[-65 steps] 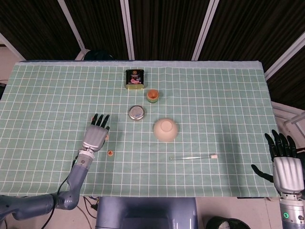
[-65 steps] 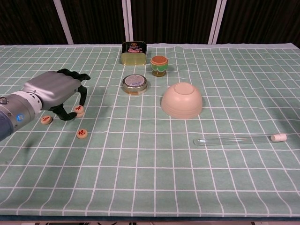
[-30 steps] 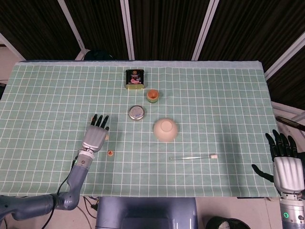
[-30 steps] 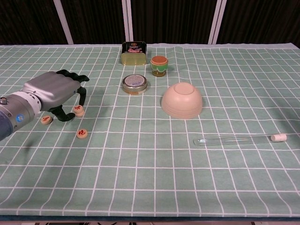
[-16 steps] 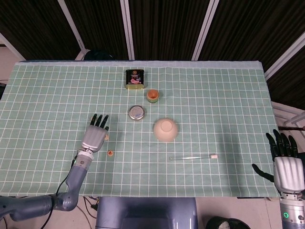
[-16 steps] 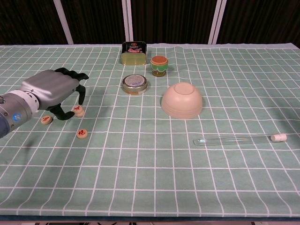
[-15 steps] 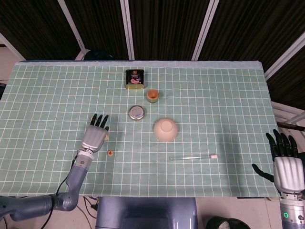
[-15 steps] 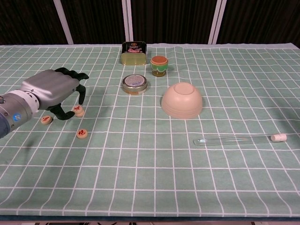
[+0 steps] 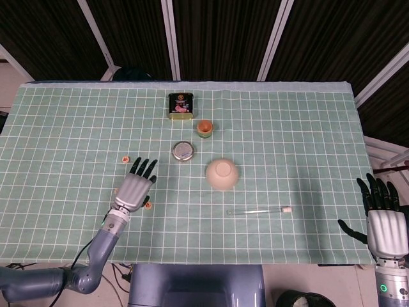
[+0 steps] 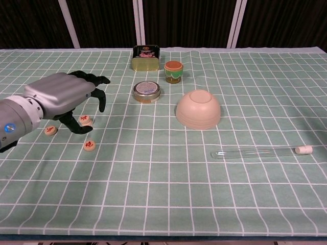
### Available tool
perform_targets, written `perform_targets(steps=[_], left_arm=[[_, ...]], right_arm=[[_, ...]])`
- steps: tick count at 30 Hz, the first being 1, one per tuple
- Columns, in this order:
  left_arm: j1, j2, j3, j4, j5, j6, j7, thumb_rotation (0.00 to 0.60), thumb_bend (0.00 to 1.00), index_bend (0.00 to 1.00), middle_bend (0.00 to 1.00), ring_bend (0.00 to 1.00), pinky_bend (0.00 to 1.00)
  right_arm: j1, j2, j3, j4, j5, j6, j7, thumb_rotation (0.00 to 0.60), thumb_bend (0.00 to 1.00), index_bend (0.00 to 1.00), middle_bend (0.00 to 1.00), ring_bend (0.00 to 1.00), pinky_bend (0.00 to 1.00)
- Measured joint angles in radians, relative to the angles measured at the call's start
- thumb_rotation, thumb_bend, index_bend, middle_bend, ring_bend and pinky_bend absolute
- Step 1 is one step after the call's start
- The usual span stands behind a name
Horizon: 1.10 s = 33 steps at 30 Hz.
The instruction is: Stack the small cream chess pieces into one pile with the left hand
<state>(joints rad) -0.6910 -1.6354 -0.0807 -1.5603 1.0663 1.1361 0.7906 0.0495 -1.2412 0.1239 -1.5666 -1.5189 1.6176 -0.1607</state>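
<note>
Left hand (image 10: pixel 61 97) over the chess pieces (image 10: pixel 86 120)
Fingers spread, holding nothing; three pieces lie apart beneath and beside it.

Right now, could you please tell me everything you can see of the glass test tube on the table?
The test tube is a slim, clear tube, glass by its look, lying flat on the green checked tablecloth, nearly level across the chest view. A small white stopper closes its right end; the left end is rounded. It looks empty. It lies in front and to the right of the upturned cream bowl, apart from it. Nothing touches it but the cloth.
</note>
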Motion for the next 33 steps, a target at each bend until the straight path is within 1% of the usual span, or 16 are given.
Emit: perform_targets(steps=[4, 6, 10, 16, 24, 33], left_arm=[[0.011, 0.036, 0.036, -0.066, 0.031, -0.005, -0.009, 0.600, 0.25, 0.40, 0.00, 0.00, 0.00], [0.017, 0.045, 0.054, -0.079, 0.037, -0.008, -0.005, 0.600, 0.25, 0.40, 0.00, 0.00, 0.00], [0.025, 0.047, 0.074, -0.079, 0.046, -0.012, 0.003, 0.600, 0.25, 0.42, 0.00, 0.00, 0.00], [0.031, 0.029, 0.083, -0.035, 0.048, -0.021, 0.003, 0.600, 0.25, 0.43, 0.00, 0.00, 0.00], [0.033, 0.001, 0.077, 0.012, 0.041, -0.030, 0.004, 0.600, 0.27, 0.43, 0.00, 0.00, 0.00], [0.035, -0.014, 0.074, 0.031, 0.042, -0.030, 0.018, 0.600, 0.29, 0.46, 0.00, 0.00, 0.00]], right_arm=[[0.000, 0.000, 0.001, 0.001, 0.000, 0.002, 0.001, 0.600, 0.23, 0.09, 0.01, 0.00, 0.00], [-0.001, 0.000, 0.001, 0.001, 0.000, 0.002, 0.002, 0.600, 0.23, 0.09, 0.01, 0.00, 0.00], [-0.001, 0.000, 0.002, 0.000, 0.002, 0.002, 0.002, 0.600, 0.23, 0.09, 0.01, 0.00, 0.00], [-0.001, 0.000, 0.003, -0.003, 0.005, 0.002, 0.001, 0.600, 0.23, 0.09, 0.01, 0.00, 0.00], [-0.002, 0.000, 0.003, -0.004, 0.007, 0.002, 0.002, 0.600, 0.23, 0.09, 0.01, 0.00, 0.00], [-0.002, 0.000, 0.004, -0.003, 0.008, 0.001, 0.003, 0.600, 0.23, 0.09, 0.01, 0.00, 0.00]])
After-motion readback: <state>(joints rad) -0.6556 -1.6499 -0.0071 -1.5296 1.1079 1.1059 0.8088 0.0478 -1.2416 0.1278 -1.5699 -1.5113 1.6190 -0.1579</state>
